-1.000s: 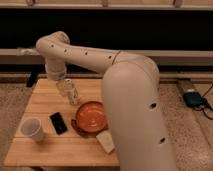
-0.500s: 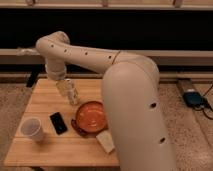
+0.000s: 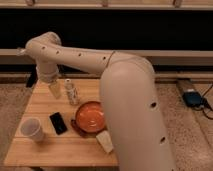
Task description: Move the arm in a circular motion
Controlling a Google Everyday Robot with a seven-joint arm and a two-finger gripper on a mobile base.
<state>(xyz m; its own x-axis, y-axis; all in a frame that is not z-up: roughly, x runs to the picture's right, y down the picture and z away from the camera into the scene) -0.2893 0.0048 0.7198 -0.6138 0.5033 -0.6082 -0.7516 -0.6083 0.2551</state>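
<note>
The arm is a very large cream-white robot arm with thick rounded segments and small dark holes. It rises from the lower right, reaches left across a wooden table, and bends down at an elbow. Its narrow pale tip, the gripper, hangs well above the table's far left part. The gripper sits close to the left of a small white bottle and holds nothing that I can see.
On the table are a white cup, a black phone, an orange bowl and a pale wedge-shaped item. A blue device with cables lies on the floor at right. A dark wall runs behind.
The wrist and gripper tip have shifted slightly left, away from the bottle. The objects on the table have not moved.
</note>
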